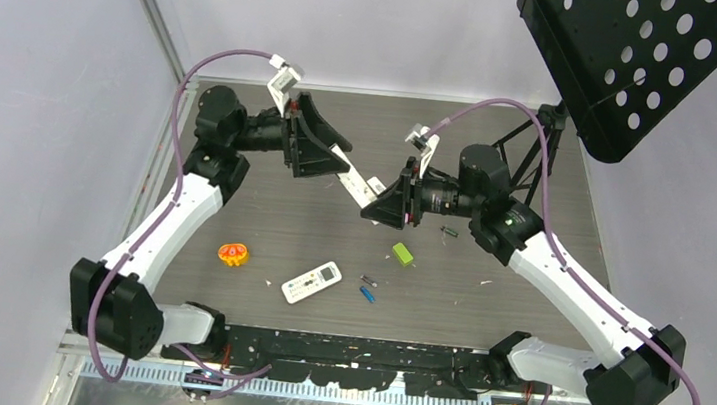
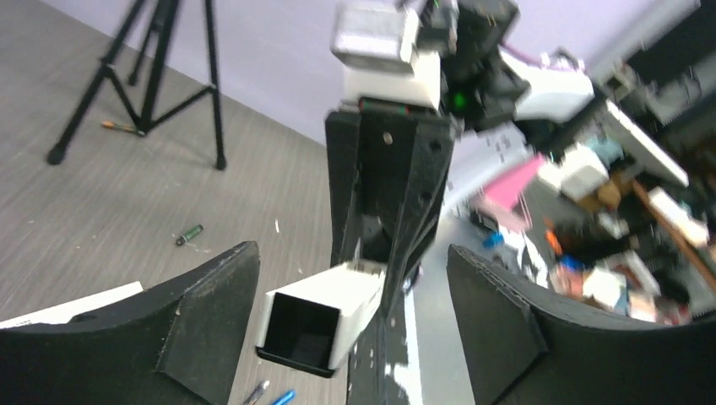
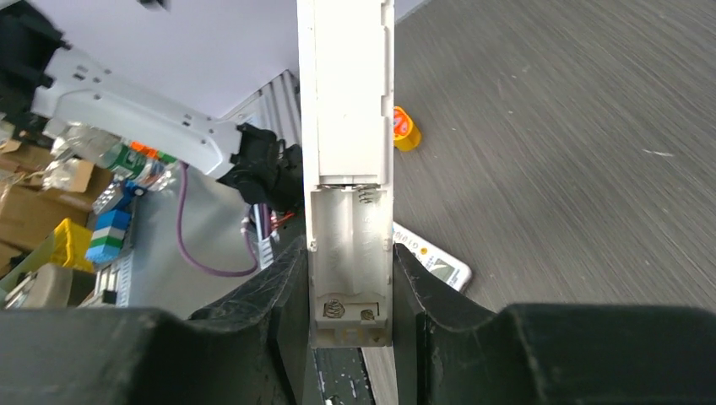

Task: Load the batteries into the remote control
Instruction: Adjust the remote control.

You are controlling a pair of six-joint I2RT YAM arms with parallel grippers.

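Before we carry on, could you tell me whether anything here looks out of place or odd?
The remote clamped in the right tool has its battery bay open and empty, only springs showing. Two batteries lie together on the table, while the dark battery sits apart by the right arm.

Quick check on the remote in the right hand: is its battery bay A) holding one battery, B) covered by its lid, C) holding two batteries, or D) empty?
D: in the right wrist view, the bay of the remote clamped in the right hand shows only bare springs.
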